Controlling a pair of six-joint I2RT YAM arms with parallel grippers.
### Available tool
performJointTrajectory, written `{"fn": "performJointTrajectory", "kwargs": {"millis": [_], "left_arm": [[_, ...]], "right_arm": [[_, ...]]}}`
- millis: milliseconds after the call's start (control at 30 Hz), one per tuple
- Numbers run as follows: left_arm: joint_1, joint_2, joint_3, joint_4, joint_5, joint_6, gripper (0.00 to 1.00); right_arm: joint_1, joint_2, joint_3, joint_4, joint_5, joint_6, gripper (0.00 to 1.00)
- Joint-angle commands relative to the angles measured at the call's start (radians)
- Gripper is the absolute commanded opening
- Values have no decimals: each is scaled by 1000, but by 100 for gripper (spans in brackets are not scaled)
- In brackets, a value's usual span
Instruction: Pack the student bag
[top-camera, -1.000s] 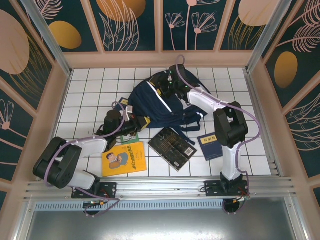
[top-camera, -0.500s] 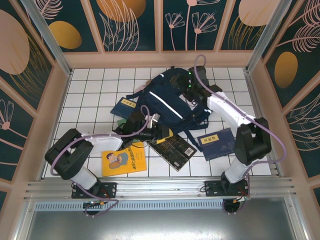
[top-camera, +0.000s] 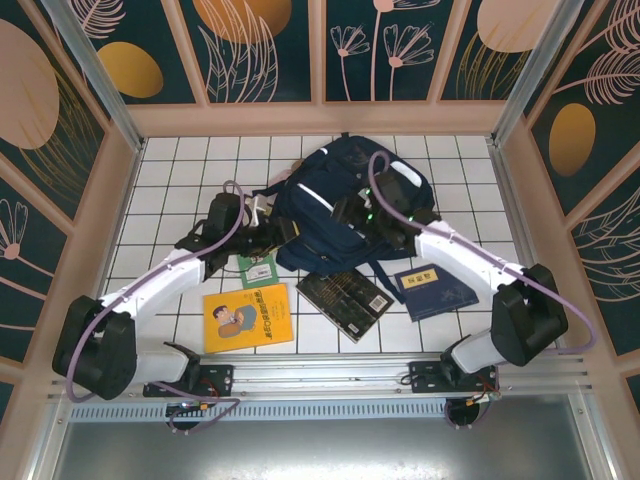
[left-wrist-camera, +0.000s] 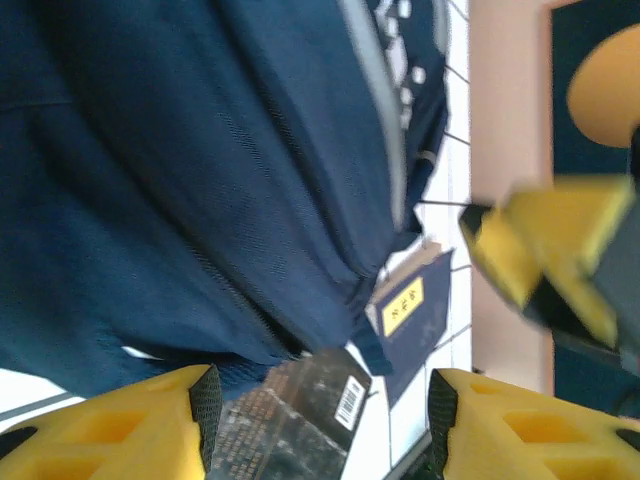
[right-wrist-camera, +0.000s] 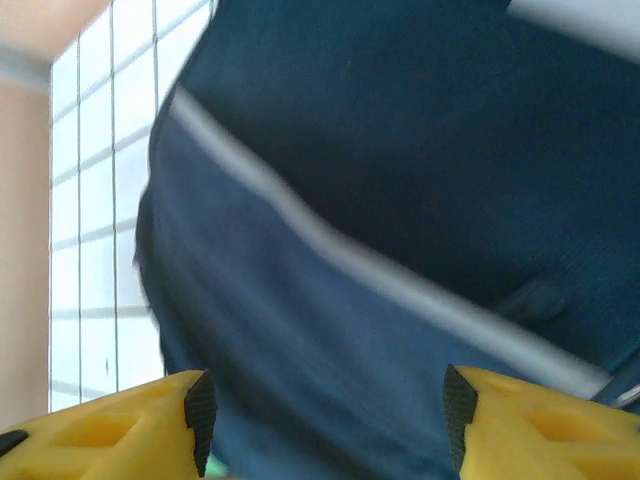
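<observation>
Two arms flank the student bag (top-camera: 318, 190) at centre frame.
Left gripper (top-camera: 283, 232) and right gripper (top-camera: 347, 212), jaws apart, sit close to its navy fabric; a black book (top-camera: 343, 297) lies just below.

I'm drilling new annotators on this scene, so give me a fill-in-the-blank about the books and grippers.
The cartoon book is ___.
The middle book, beside the navy book, is ___.
The left gripper and right gripper hover at the student bag with jaws ___.
Missing: yellow; black; open.
</observation>
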Motion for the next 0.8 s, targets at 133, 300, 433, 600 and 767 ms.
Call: {"fn": "performJointTrajectory", "kwargs": {"millis": [133,300,433,600,767], "left_arm": [[-3,125,26,-15,-38,-53,61],[-4,168,44,-12,-62,-63,63],[-4,198,65,-6,-81,-72,61],[-6,257,50,55,-52,-109,40],[-23,288,47,81,-50,-105,38]], "right_arm": [[107,-186,-316,304,-40,64,56],[106,-235,-427,343,-32,139,62],[106,-293,-524,436,-25,197,64],[108,-328,-642,594,-10,221,59],[141,-310,-756,812,14,127,56]]}}
